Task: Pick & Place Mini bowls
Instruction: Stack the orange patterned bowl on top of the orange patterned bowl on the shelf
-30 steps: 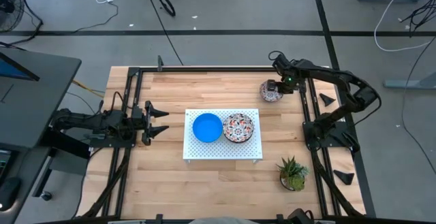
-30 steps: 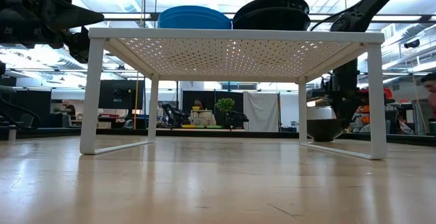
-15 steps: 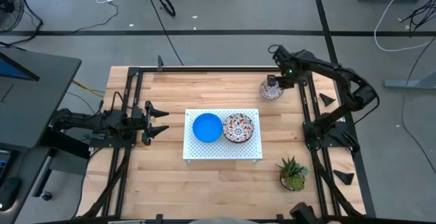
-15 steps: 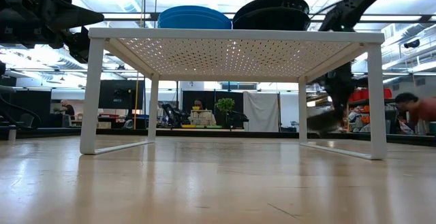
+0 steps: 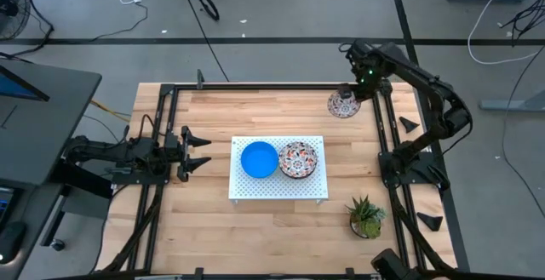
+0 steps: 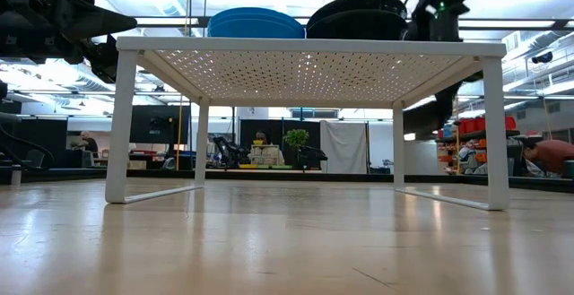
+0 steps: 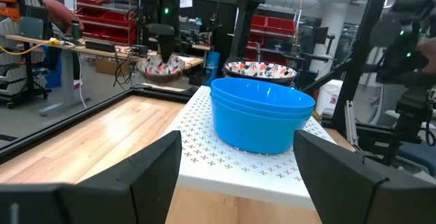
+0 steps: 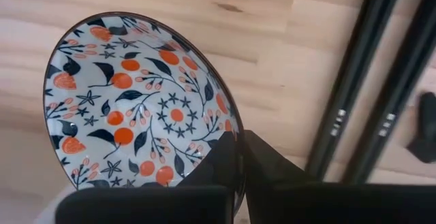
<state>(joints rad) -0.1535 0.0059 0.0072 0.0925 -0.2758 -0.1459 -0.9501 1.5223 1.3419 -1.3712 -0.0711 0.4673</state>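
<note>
1. The right gripper sits in the upper right of the high view, at the far right corner of the table. Its fingers are clamped on the rim of a floral bowl. In the right wrist view the rim of that bowl runs down between the two dark fingers.

2. In the low view nothing rests on the tabletop at the right behind the board's leg, so the bowl appears to be lifted rather than resting on the wood.

3. The white board lies toward the centre of the high view, below and left of the held bowl. On it stand the blue bowls on the left and a floral stack on the right, just beside each other.

4. The floral stack is the nearer pile to the right gripper. If it is the target, the carry runs diagonally down and left.

5. The left gripper waits at the left of the high view with its fingers spread apart, pointing at the board. It is near the blue bowls and well apart from the held bowl.
</note>
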